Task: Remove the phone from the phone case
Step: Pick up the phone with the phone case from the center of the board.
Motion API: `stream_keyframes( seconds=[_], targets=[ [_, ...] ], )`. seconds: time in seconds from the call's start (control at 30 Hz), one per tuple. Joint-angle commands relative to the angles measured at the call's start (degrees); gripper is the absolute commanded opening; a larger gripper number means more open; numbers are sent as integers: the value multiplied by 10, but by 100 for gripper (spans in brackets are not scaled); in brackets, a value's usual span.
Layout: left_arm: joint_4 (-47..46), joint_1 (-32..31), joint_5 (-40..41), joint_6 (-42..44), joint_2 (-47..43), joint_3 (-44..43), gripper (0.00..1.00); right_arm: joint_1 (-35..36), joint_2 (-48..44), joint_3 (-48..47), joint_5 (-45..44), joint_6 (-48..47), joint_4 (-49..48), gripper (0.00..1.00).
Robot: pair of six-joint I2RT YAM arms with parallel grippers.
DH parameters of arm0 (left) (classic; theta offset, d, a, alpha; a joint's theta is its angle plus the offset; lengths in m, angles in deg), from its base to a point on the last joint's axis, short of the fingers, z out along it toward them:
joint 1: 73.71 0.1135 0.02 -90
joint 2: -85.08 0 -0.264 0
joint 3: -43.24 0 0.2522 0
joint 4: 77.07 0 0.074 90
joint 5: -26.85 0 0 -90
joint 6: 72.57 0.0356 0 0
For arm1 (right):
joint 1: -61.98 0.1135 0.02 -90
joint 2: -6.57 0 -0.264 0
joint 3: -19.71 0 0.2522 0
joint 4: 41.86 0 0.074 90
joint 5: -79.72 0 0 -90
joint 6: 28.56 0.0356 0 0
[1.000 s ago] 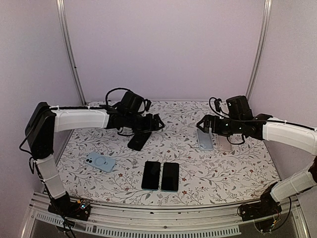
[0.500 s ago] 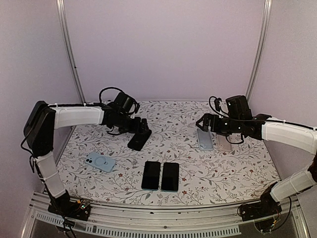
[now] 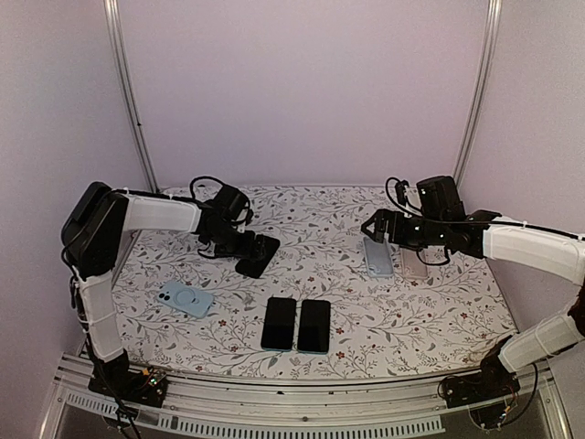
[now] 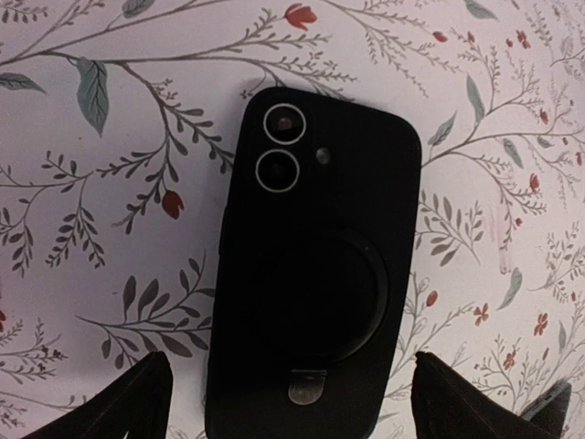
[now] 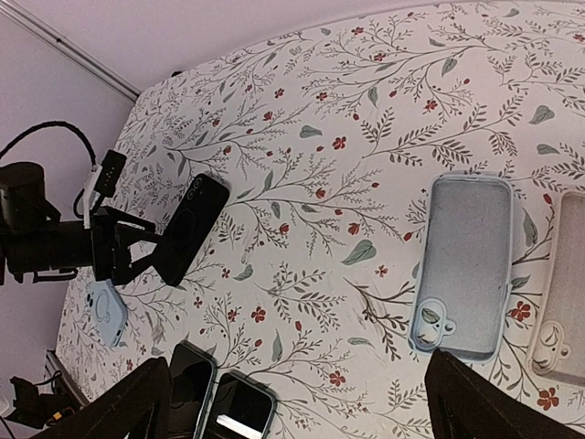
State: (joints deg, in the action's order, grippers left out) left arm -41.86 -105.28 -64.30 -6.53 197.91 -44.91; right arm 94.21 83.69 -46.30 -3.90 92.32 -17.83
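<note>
- Left gripper (image 4: pixel 291 395) hangs low over the black phone (image 4: pixel 311 265), jaws spread wide. One finger sits on either side of the phone's near end, and nothing is held.
- Black phone lies flat on the floral table (image 3: pixel 329 229), left of middle, back up in its case, lenses at the end away from the gripper.
- Right gripper (image 3: pixel 375 226) hovers over the right side, also spread wide and empty.
- Just below it a grey case (image 3: pixel 377 257) lies hollow side up, with a pale case (image 3: pixel 416 265) just beside it on the right.
- Blue phone (image 3: pixel 186 298) lies toward the front left, near the black phone but apart from it.
- Dark phones (image 3: pixel 280 323), two of them, lie side by side, screens up, near the front edge at the middle.
- Bare cloth runs between the black phone and the grey case, and back from both to the rear wall (image 3: pixel 302 91).
- Left arm (image 3: pixel 155 215) reaches in from the left wall side, so that flank is tight.
</note>
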Motion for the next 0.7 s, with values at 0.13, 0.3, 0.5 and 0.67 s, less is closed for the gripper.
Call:
stream_keyframes(
  seconds=[0.13, 0.3, 0.5, 0.67],
  targets=[
    [-14, 4, -26, 3, 42, -12, 92, -1, -11, -9, 1, 0, -5, 99],
    [-6, -17, -15, 5, 42, -21, 92, -2, -18, -5, -3, 2, -2, 99],
    [37, -51, 47, 12, 63, -48, 92, -1, -15, -6, 3, 4, -4, 99],
    [72, -72, 98, 28, 87, -69, 91, -1, -14, -5, 6, 3, -8, 99]
  ],
)
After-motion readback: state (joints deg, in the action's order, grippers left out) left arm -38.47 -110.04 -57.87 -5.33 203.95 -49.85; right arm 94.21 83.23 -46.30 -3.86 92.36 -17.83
